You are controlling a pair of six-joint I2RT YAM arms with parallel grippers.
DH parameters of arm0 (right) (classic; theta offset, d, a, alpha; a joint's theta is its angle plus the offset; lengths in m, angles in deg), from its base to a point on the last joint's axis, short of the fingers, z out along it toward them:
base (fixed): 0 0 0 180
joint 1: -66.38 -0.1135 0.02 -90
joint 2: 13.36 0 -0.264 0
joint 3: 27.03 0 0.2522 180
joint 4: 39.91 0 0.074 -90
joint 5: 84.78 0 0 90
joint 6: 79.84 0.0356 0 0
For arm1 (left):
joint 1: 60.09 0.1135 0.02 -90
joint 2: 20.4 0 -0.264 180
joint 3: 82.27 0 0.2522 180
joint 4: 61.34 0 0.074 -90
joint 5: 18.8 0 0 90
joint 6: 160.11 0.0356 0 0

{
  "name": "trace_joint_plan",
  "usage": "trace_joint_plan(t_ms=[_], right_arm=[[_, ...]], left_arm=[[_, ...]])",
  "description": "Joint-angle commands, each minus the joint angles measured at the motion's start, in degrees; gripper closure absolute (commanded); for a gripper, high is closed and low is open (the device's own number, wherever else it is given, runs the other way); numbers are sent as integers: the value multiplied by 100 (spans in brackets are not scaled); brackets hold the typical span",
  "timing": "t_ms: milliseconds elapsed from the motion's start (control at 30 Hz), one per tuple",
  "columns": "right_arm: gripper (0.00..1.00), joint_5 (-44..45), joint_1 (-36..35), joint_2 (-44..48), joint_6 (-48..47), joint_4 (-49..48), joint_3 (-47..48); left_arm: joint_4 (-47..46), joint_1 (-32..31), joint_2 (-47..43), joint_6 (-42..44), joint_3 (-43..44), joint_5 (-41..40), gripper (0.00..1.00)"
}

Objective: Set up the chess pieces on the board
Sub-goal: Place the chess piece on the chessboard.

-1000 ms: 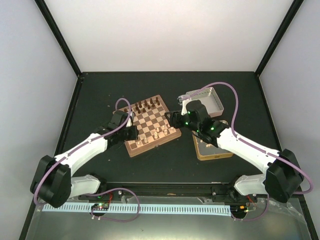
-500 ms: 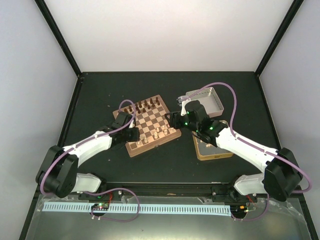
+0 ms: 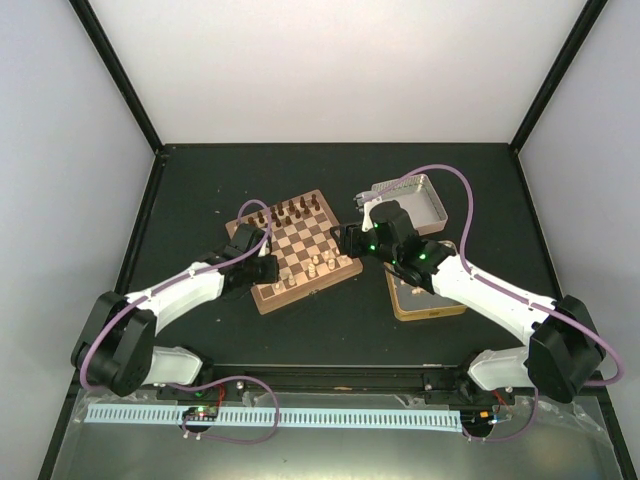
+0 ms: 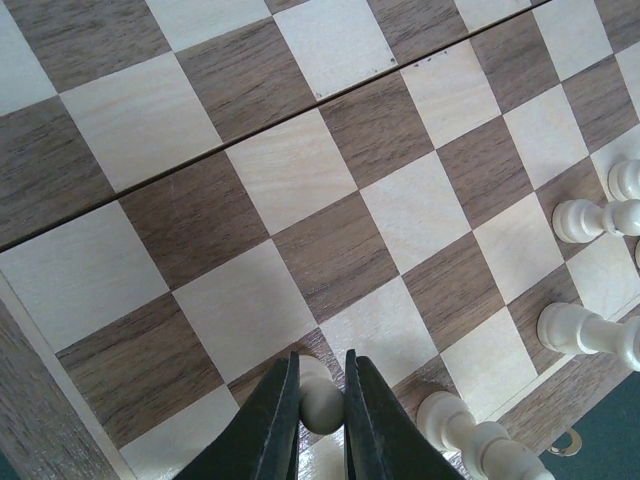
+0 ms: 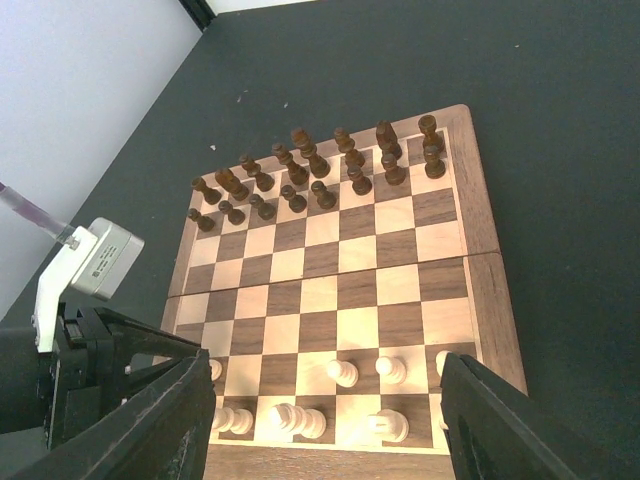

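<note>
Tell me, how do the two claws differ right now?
The left claw is shut on a pale chess piece; the right claw is open and empty. The left claw is down at the board's near left corner; the right claw hangs by its right edge. Both are black, two-fingered and face the board.

High over the near edge, the top external camera covers the whole bench (image 3: 330, 330). The left wrist camera hangs close above a few chessboard (image 4: 300, 170) squares; the right wrist camera, higher, faces the far-left corner. All share the chessboard.
</note>
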Motion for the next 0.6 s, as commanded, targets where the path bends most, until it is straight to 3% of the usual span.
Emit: trace_joint_plan(t_ms=[0, 400, 567], right_arm=[[37, 113, 10, -12, -8, 31, 154], [37, 95, 10, -38, -4, 33, 156], [37, 56, 11, -28, 7, 47, 163]], left_arm=[[193, -33, -105, 14, 30, -37, 92], [292, -37, -170, 23, 49, 43, 89], [325, -37, -117, 41, 141, 103, 83]])
